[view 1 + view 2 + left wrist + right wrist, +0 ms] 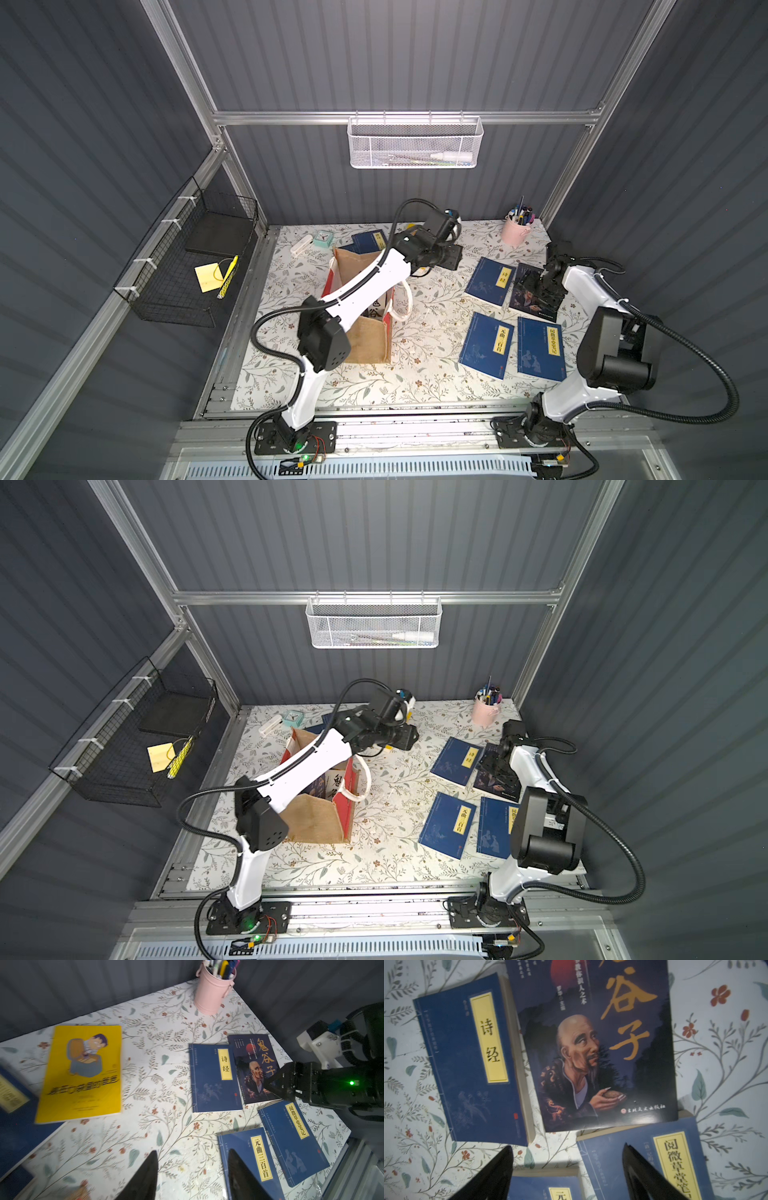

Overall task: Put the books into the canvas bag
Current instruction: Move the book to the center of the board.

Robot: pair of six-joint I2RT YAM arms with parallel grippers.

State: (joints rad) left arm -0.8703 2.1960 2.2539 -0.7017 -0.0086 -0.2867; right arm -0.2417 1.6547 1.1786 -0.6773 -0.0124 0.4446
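Observation:
The canvas bag point(368, 347) stands open at the table's left, under my left arm; a book point(332, 785) shows inside it. My left gripper point(454, 256) hovers right of the bag's far end, open and empty point(193, 1151). A bright yellow book point(83, 1072) and a navy book point(370, 241) lie at the back. On the right lie three navy books point(491, 280) point(487, 345) point(540, 349) and a dark book with orange characters point(602, 1047). My right gripper point(536, 289) hangs open over the dark book, nothing between its fingers point(568, 1146).
A pink pen cup point(515, 232) stands at the back right corner. A small clock point(322, 237) and a white object point(301, 245) sit at the back left. A white mesh basket point(415, 143) hangs on the back wall, a black wire basket point(187, 270) on the left wall.

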